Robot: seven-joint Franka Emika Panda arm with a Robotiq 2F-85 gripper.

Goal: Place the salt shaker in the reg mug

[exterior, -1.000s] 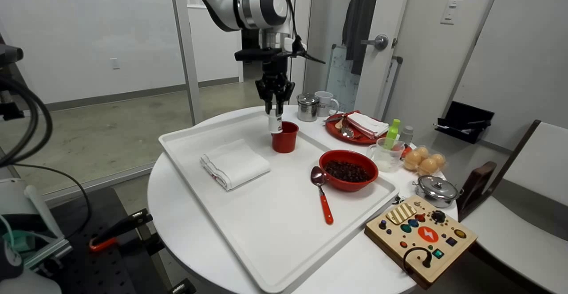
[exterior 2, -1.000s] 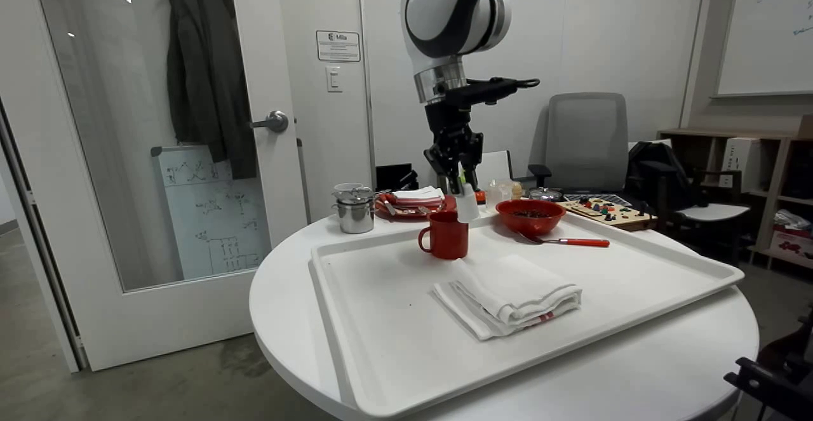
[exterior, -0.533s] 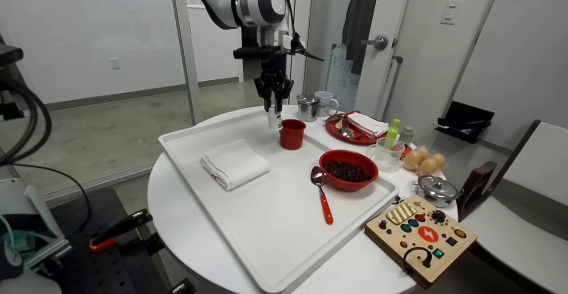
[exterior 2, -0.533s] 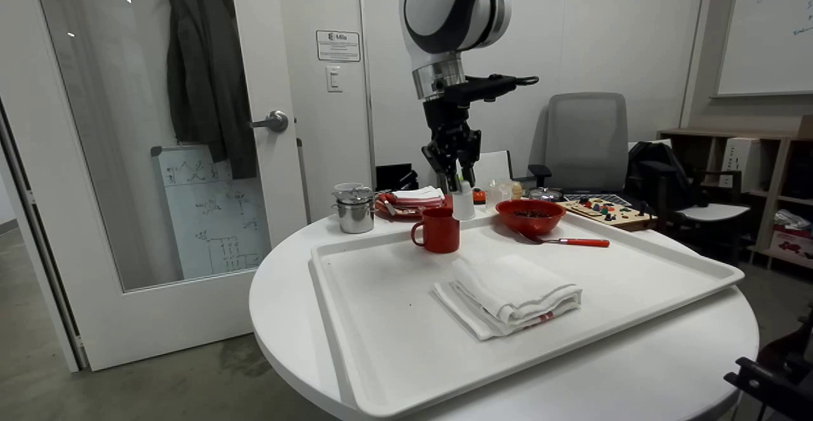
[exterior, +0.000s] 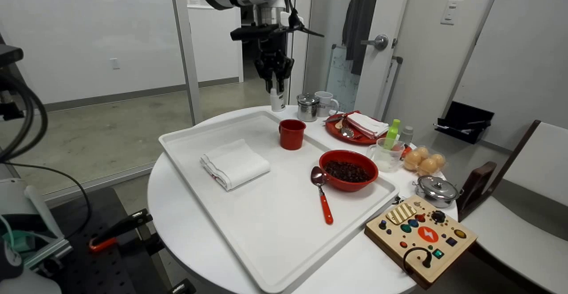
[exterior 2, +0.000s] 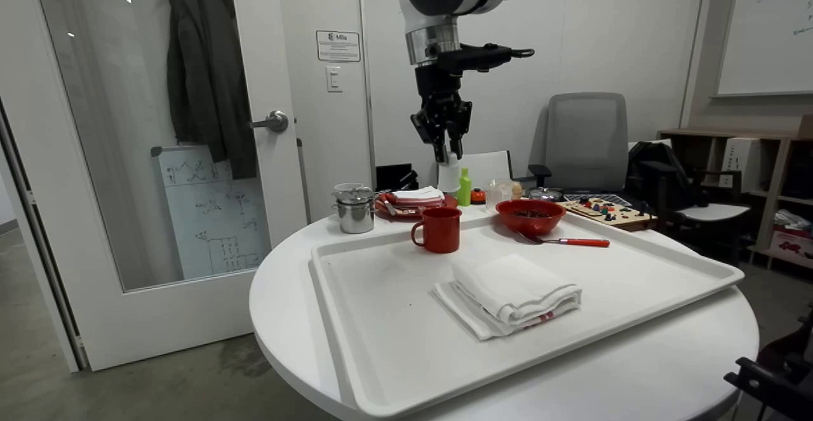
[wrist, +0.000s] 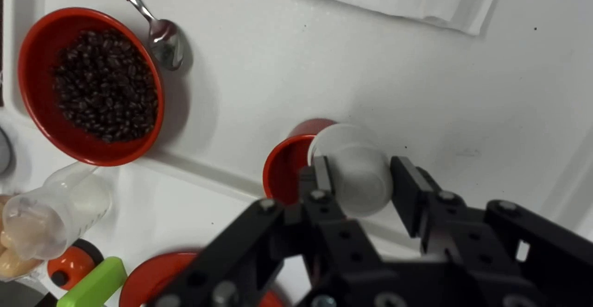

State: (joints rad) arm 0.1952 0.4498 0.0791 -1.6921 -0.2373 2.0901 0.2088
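Note:
The salt shaker point(exterior: 278, 101) is a small whitish cylinder. It hangs below my gripper point(exterior: 275, 87), which is shut on its upper end. In an exterior view the shaker point(exterior 2: 449, 177) and gripper point(exterior 2: 448, 153) are well above the tray and higher than the mug. The red mug point(exterior: 292, 135) stands upright on the tray and also shows in an exterior view point(exterior 2: 442, 232), its handle to the side. In the wrist view the shaker point(wrist: 359, 175) sits between the fingers point(wrist: 360, 170) and covers part of the mug point(wrist: 283, 166). The mug's bottom inside is hidden.
The white tray point(exterior: 284, 245) holds a folded white cloth point(exterior: 235, 164), a red bowl of beans point(exterior: 349, 170) and a red-handled spoon point(exterior: 322, 194). Behind it stand a steel canister point(exterior: 307, 107), a red plate point(exterior: 355, 136), a green bottle point(exterior: 392, 133) and a clear measuring cup point(exterior: 385, 154).
My gripper has risen with the shaker in it, from beside the mug's rim to above it. The mug slid a little on the tray between the two earlier moments, then stayed still.

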